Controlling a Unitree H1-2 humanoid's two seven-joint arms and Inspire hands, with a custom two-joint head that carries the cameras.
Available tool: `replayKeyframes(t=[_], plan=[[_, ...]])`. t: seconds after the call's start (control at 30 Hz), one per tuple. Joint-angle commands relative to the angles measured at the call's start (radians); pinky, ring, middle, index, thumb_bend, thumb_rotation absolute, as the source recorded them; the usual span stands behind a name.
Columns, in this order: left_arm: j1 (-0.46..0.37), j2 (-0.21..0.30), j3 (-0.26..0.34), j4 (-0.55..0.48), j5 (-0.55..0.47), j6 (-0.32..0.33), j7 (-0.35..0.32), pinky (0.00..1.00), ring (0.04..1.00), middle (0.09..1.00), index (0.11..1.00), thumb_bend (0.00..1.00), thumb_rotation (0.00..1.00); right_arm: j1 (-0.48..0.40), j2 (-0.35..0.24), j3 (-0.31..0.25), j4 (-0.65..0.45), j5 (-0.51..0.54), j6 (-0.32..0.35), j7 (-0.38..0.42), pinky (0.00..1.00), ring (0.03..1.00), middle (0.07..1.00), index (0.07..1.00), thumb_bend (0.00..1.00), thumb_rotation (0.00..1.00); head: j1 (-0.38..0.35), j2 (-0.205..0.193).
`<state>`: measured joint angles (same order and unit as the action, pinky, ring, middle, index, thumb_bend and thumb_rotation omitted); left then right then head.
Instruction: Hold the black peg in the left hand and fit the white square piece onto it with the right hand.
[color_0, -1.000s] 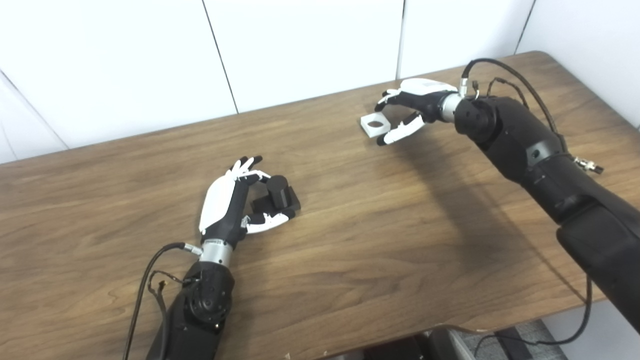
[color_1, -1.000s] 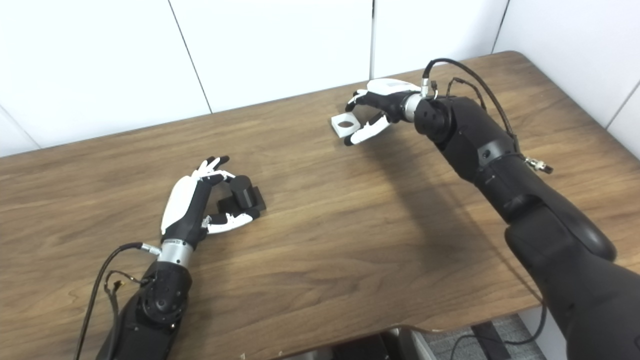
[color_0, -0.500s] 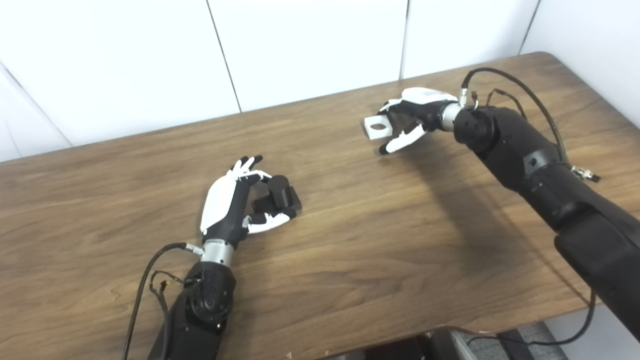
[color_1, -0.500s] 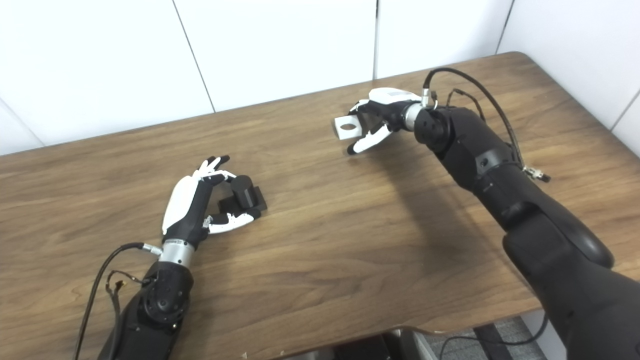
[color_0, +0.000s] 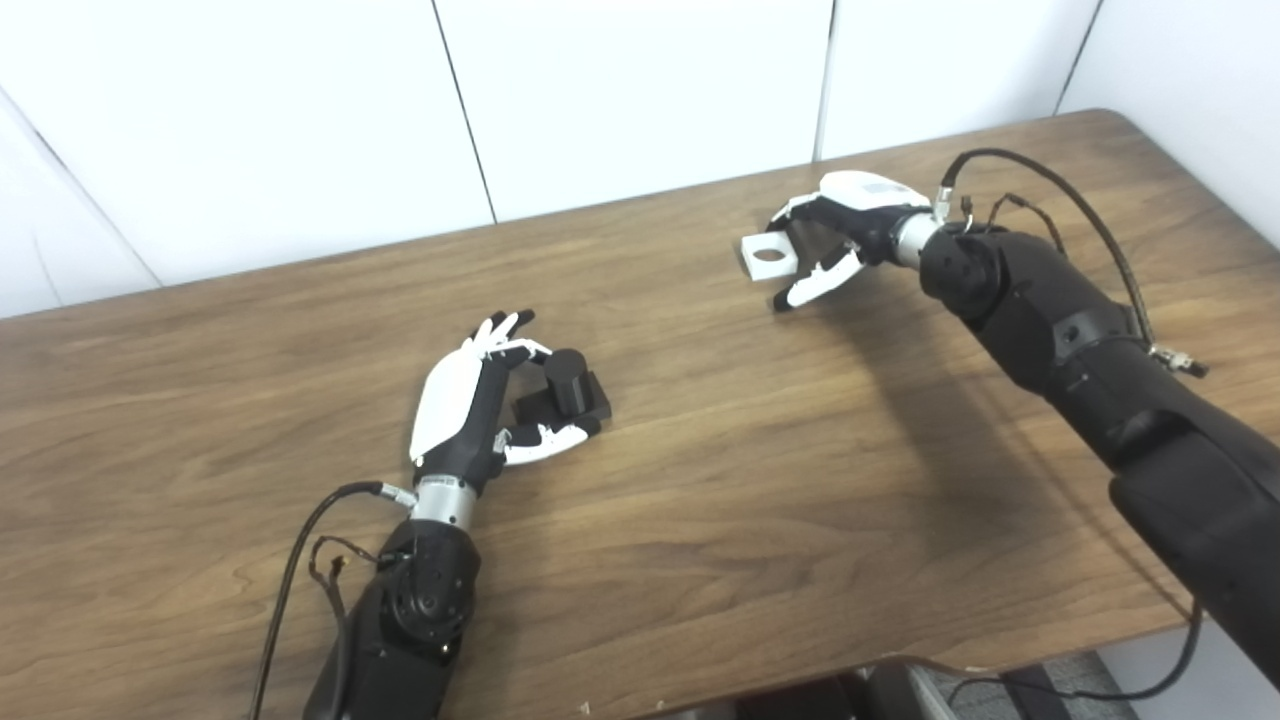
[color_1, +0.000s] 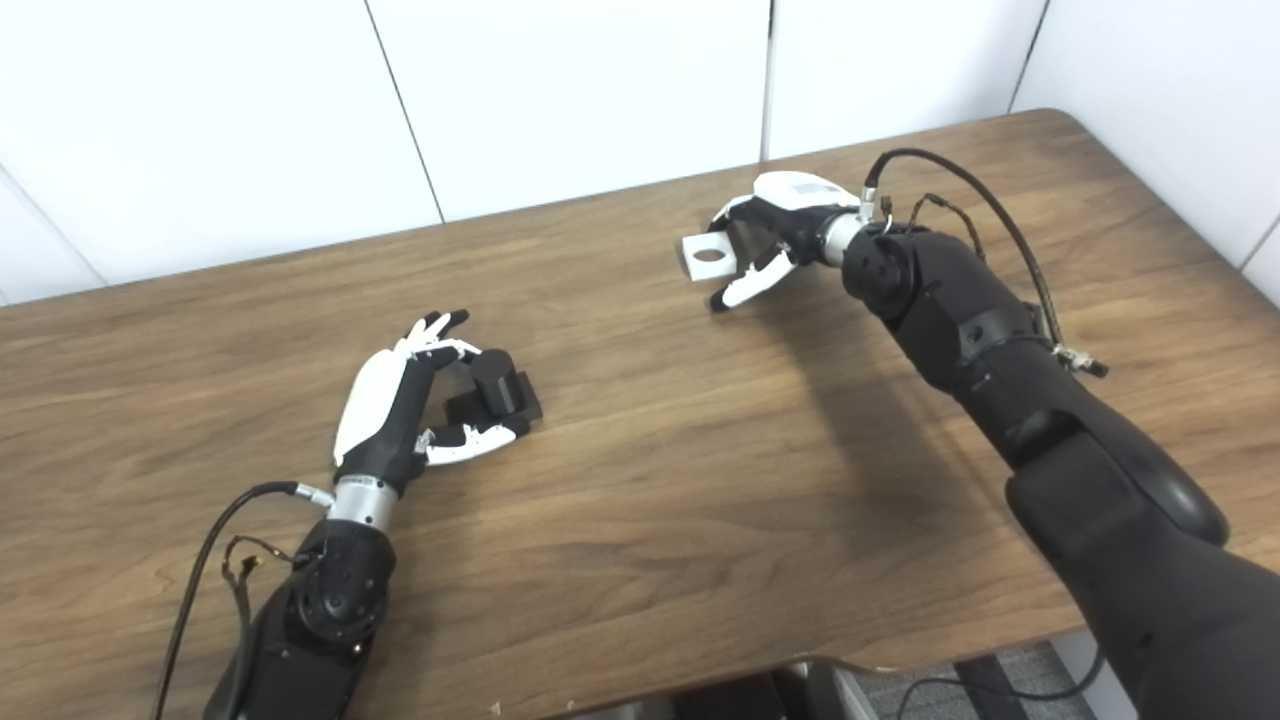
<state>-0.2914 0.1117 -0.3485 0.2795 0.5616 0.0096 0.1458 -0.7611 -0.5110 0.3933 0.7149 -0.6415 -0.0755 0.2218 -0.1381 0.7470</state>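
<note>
Gripping the white square piece (color_0: 768, 257), right hand (color_0: 838, 222); left hand (color_0: 470, 400) seemingly loosely cups black peg (color_0: 566, 380).

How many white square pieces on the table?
1. The white square piece, with a round hole, is a little right of centre, between the right robot hand's fingers. The black peg sits by the left robot hand. No others are visible.

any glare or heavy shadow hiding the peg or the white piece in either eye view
Left eye view: no glare, the black peg dark but distinct; soft arm shadow on the table. Right eye view: the white piece is bright, its hole clear.
</note>
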Motion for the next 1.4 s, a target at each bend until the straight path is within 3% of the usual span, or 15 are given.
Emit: replayKeyframes(t=[0.0,0.33,0.37,0.47,0.83,1.37], plan=[[0.1,0.037,-0.008,0.074,0.052,0.076,-0.004,1.0,0.992,0.936,0.494,0.52,0.07,-0.043,0.006,0.004,0.006,-0.006,-0.026,-0.028,0.95,0.943,0.905,0.79,0.65,0.4,-0.001,0.0],[0.102,0.033,-0.005,0.068,0.05,0.083,-0.008,1.0,0.989,0.934,0.493,0.52,0.07,-0.039,0.006,-0.001,0.025,-0.007,-0.077,-0.101,0.93,0.91,0.871,0.656,0.63,0.3,0.009,0.005],[0.101,0.034,-0.005,0.068,0.051,0.082,-0.008,1.0,0.989,0.933,0.493,0.52,0.07,-0.038,0.006,-0.003,0.027,-0.006,-0.078,-0.105,0.94,0.911,0.867,0.562,0.56,0.21,0.009,0.005],[0.101,0.037,-0.007,0.066,0.054,0.083,-0.009,1.0,0.99,0.934,0.494,0.52,0.07,-0.036,0.008,-0.005,0.031,-0.003,-0.084,-0.118,0.96,0.911,0.862,0.499,0.51,0.16,0.008,0.005],[0.102,0.04,-0.006,0.059,0.054,0.087,-0.01,1.0,0.989,0.934,0.494,0.52,0.07,-0.031,0.005,-0.013,0.033,0.005,-0.112,-0.145,0.94,0.897,0.836,0.488,0.51,0.15,0.013,0.008],[0.099,0.041,-0.002,0.061,0.051,0.091,-0.015,1.0,0.99,0.933,0.493,0.52,0.07,-0.005,-0.005,-0.027,0.006,0.004,-0.207,-0.234,0.88,0.861,0.781,0.485,0.51,0.14,0.016,0.015]])
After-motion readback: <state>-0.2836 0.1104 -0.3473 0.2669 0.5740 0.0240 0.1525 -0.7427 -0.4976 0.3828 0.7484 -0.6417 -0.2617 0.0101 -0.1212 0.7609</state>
